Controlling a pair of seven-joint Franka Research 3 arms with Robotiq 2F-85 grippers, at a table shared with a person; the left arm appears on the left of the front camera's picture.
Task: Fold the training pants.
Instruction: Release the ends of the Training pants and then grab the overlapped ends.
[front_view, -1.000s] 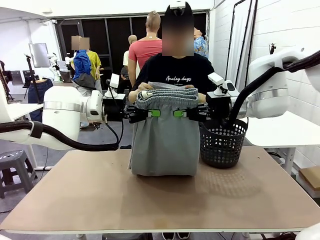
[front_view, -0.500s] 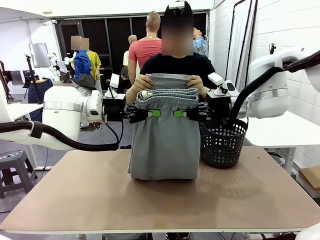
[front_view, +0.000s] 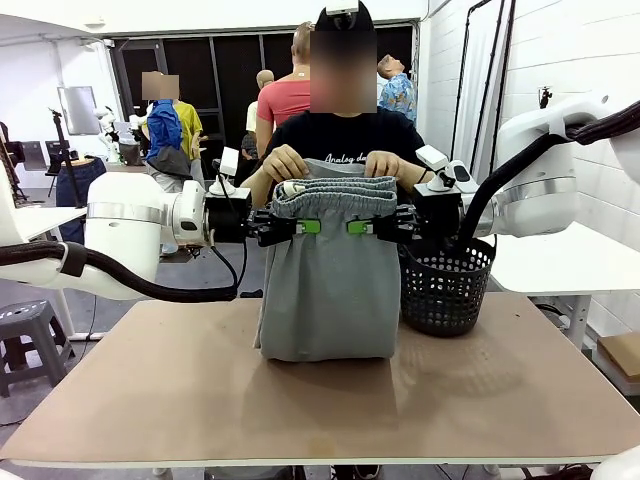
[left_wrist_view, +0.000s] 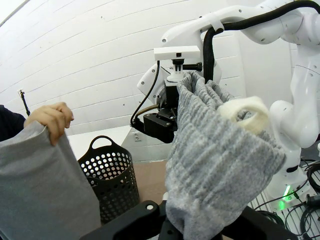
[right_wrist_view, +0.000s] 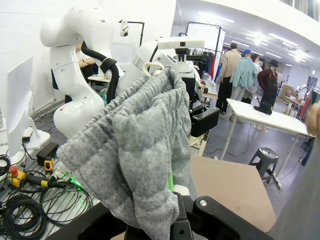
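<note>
We hold the training pants (front_view: 325, 290) in the middle of the frame. They hang as a grey panel from the bunched waistband down to the table (front_view: 200, 400), and the lower edge rests on the board. Our left gripper (front_view: 308, 227) and right gripper (front_view: 360, 227) sit side by side just under the waistband. Each is clamped on a pinch of the cloth, and in both wrist views the grey jersey wells up from between our fingers.

Above and behind our grip, the person's hand at picture left (front_view: 285, 163) and the person's other hand (front_view: 384, 165) hold a further layer of the same cloth. We judge that the person is bringing this layer up to meet the waistband while we act as the hanger.

To do this well, we think both grips should stay level with each other and firm, so the top edge gives a straight line to match. The cloth between our grippers looks gathered, so a slight spread outward may flatten it, but not enough to stretch the elastic.

The black basket (front_view: 445, 290) stands just beside the panel at middle right. Any lowering should therefore go straight down and toward the near edge, with both arms moving together, so the fold does not drag against the basket.
</note>
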